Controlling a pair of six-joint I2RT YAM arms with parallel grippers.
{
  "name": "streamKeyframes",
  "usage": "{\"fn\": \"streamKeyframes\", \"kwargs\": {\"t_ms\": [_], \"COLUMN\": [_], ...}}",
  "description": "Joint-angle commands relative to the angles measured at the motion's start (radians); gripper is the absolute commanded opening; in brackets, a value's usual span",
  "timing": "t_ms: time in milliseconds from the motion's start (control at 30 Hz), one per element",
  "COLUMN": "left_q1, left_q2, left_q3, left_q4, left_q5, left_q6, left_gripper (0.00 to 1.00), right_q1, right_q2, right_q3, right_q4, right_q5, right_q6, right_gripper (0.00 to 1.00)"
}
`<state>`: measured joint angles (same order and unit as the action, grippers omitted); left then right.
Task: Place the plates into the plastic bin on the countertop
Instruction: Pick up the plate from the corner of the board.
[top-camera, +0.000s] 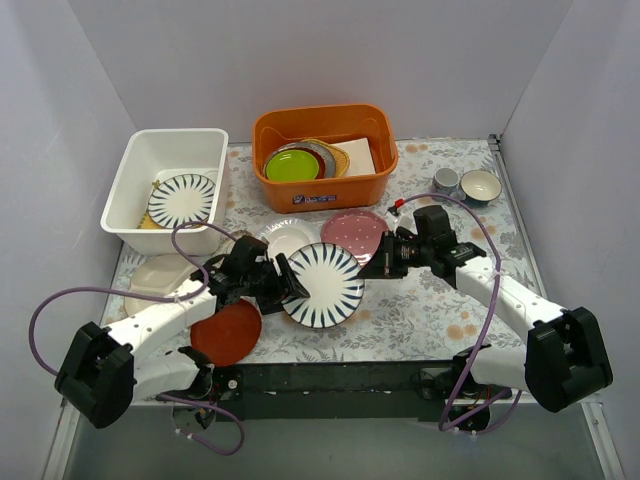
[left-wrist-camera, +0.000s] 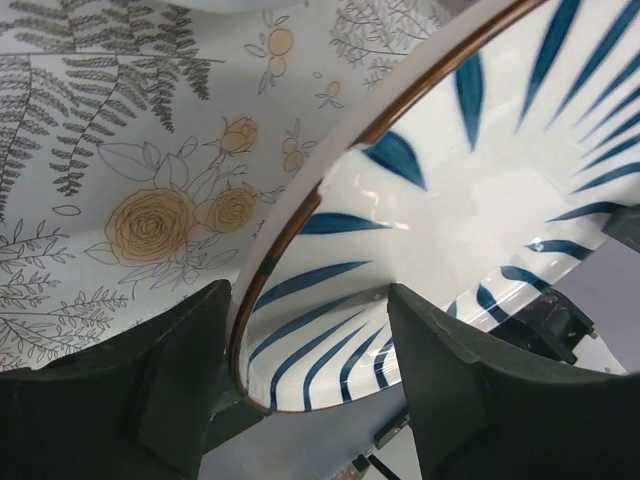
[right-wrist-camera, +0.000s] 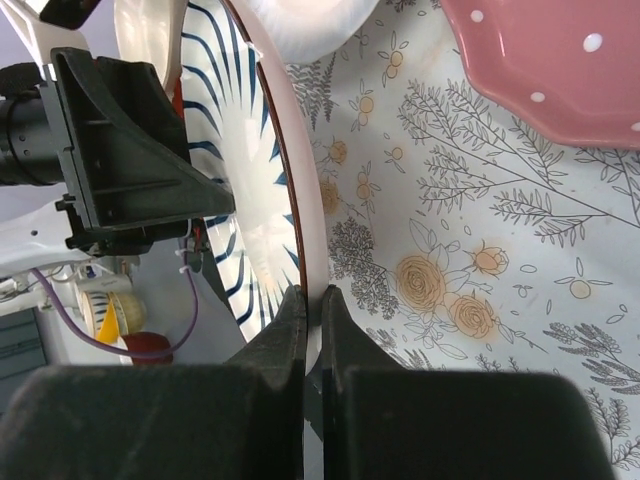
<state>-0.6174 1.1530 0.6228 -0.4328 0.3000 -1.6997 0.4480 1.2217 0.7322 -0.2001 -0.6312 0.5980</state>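
Observation:
A white plate with dark-blue radial stripes (top-camera: 322, 285) hangs tilted just above the countertop (top-camera: 420, 310). My right gripper (top-camera: 372, 262) is shut on its right rim, pinching the edge (right-wrist-camera: 312, 300). At the plate's left, my left gripper (top-camera: 283, 283) stands open with the plate's rim (left-wrist-camera: 240, 350) between its fingers, which are not clamped (left-wrist-camera: 310, 335). A second striped plate (top-camera: 181, 198) lies in the white plastic bin (top-camera: 125, 175) at the back left. A pink plate (top-camera: 355, 232), a plain white plate (top-camera: 287, 237), a red-orange plate (top-camera: 228, 332) and a cream divided plate (top-camera: 160, 275) lie on the countertop.
At the back middle stands an orange tub (top-camera: 325, 190) holding a lime-green plate (top-camera: 292, 165) and other dishes. Two cups (top-camera: 446, 181) (top-camera: 481, 187) sit at the back right. The pink plate (right-wrist-camera: 560, 70) lies close beside my right gripper.

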Motion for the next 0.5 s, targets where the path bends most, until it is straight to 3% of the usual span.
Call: {"fn": "streamKeyframes", "kwargs": {"t_ms": [0, 300, 467], "left_q1": [-0.004, -0.004, -0.004], "left_q2": [-0.079, -0.133, -0.151], "left_q3": [-0.018, -0.031, -0.037], "left_q4": [0.055, 0.132, 0.154], "left_q5": [-0.012, 0.021, 0.037], "left_q6": [-0.015, -0.011, -0.008], "left_gripper": [0.60, 0.45, 0.27], "right_q1": [-0.002, 0.000, 0.000], "right_q2": [-0.042, -0.034, -0.027], "right_q3": [0.007, -0.019, -0.017], "right_q4": [0.156, 0.180, 0.156], "right_q5": [-0.160, -0.183, -0.163], "right_q6": [0.063, 0.079, 0.068], "right_gripper": [0.01, 0.01, 0.01]}}
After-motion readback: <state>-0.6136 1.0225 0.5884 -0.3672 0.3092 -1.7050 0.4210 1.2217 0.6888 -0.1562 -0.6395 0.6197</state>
